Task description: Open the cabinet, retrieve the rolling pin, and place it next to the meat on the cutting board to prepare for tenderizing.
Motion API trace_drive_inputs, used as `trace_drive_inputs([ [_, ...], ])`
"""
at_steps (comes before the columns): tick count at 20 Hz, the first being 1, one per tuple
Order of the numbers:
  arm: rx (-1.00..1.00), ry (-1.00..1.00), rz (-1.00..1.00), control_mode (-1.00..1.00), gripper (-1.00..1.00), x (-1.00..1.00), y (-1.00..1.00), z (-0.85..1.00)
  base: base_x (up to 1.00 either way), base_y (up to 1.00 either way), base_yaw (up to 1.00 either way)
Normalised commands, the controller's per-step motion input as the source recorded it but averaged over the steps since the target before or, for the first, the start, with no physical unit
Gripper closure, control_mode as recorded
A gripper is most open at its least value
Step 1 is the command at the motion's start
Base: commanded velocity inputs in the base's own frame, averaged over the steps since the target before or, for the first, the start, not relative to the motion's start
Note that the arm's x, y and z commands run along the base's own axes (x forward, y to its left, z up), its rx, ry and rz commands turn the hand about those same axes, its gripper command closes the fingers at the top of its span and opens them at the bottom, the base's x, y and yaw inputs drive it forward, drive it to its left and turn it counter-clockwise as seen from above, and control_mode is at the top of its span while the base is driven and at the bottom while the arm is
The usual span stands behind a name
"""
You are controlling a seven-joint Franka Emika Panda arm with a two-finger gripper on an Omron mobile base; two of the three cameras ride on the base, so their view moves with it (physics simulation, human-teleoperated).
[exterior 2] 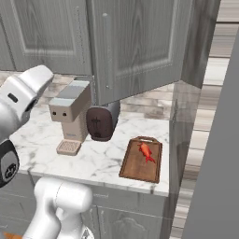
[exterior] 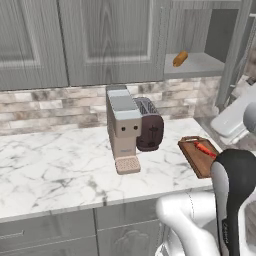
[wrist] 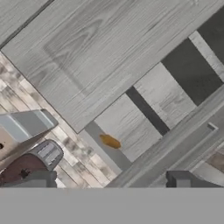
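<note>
Facing the open cabinet (wrist: 131, 52), gripper (wrist: 111, 179) spread, empty

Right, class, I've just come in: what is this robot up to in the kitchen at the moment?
The cabinet door is swung open, and the rolling pin lies on its grey shelf, not yet picked up. The gripper is open and empty, facing the shelf from a distance. On the marble counter, the meat rests on the cutting board, to the right of the coffee machine and toaster.
</note>
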Motion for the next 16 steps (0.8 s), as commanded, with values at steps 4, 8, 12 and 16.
trace_drive_inputs([
  [4, -0.22, 0.06, -0.24, -1.00, -1.00, 0.63, 0.37, -0.13, 0.00, 0.00, 0.00],
  [8, -0.19, 0.08, -0.25, -1.00, -1.00, 0.75, 0.22, -0.12, 0.00, 0.00, 0.00],
  [12, -0.18, 0.11, -0.23, -1.00, -1.00, 0.81, 0.01, -0.12, 0.00, 0.00, 0.00],
  [16, -0.18, 0.14, -0.18, -1.00, -1.00, 0.78, 0.00, -0.14, 0.00, 0.00, 0.00],
])
